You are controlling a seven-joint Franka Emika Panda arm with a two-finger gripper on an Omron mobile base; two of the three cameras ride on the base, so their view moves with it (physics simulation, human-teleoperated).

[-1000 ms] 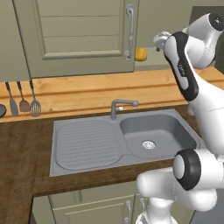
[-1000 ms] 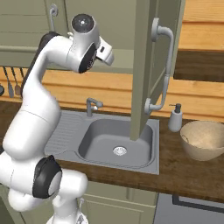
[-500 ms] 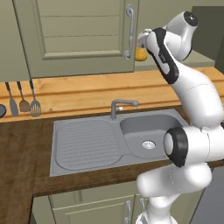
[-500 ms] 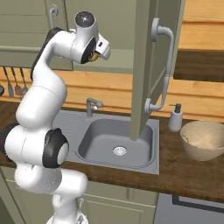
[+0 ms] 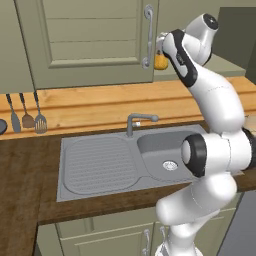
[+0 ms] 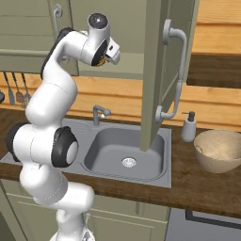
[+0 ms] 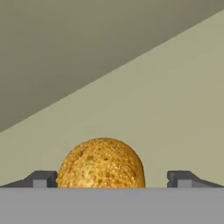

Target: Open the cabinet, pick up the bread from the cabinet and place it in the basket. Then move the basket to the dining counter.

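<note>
Left base view: the arm reaches up into the open cabinet (image 5: pixel 95 40); the bread (image 5: pixel 160 61) sits on the cabinet shelf just past the shut door's handle, mostly covered by the wrist. Jaws themselves hidden here behind the forearm. Risk: with this view blocked, any sideways drift could knock the bun deeper onto the shelf or clip the door edge.

Right base view: the open cabinet door (image 6: pixel 157 70) hangs edge-on over the sink (image 6: pixel 127 153); the basket (image 6: pixel 220 149) stands on the desk at right, cut off by the frame edge, beside a soap dispenser (image 6: pixel 189 127). Bread not distinguishable behind the hand. Risk: carrying the bun out, the arm must clear that hanging door; a swing too wide could hit it.

Hand view: gripper (image 7: pixel 111 179) jaws spread wide, tips either side of the bread, not touching it. The bun's lower part is cut off, so shelf contact is unclear. Risk: closing too high may squeeze it out or roll it away.
</note>
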